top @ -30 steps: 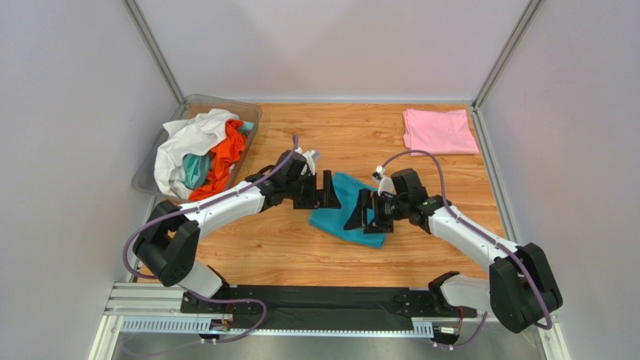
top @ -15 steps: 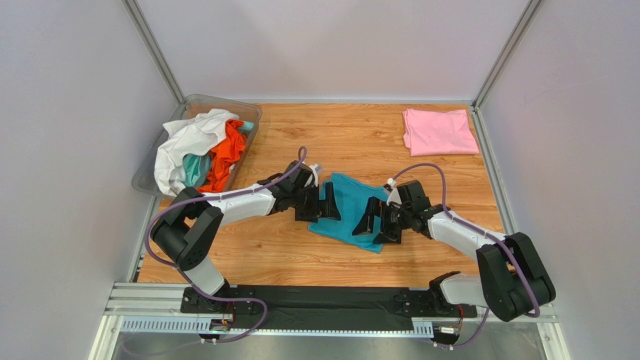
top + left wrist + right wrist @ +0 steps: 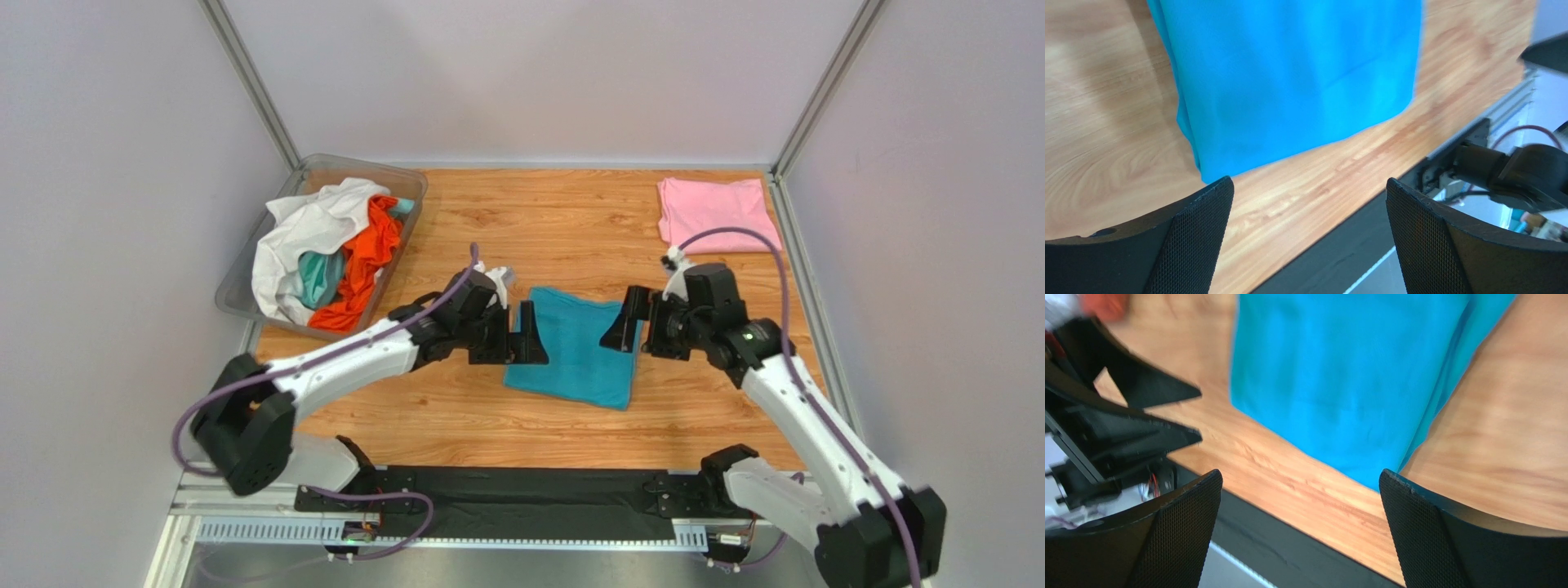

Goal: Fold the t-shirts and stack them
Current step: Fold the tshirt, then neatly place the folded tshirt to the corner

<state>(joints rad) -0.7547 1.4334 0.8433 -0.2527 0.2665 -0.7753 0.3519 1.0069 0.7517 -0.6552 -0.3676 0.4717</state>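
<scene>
A teal-blue t-shirt (image 3: pixel 574 348) lies folded into a flat rectangle on the wooden table, near the middle. My left gripper (image 3: pixel 525 333) hovers at its left edge and stands open with nothing between its fingers. My right gripper (image 3: pixel 632 321) hangs over the shirt's upper right corner, also open and empty. In the left wrist view the teal shirt (image 3: pixel 1290 79) lies beyond the left gripper (image 3: pixel 1309 239). The right wrist view shows the same shirt (image 3: pixel 1346 380) beyond the right gripper (image 3: pixel 1300 527). A pale pink t-shirt (image 3: pixel 718 213) rests folded at the back right.
A clear plastic bin (image 3: pixel 368 164) at the back left holds a crumpled white shirt (image 3: pixel 307 227), an orange one (image 3: pixel 366 257) and a light aqua one (image 3: pixel 319 276). Grey walls close in the table on three sides. A black rail (image 3: pixel 528 490) runs along the near edge.
My right gripper has drawn back from over the teal shirt, moving up and to the right. The shirt now lies flatter and squarer than before.
</scene>
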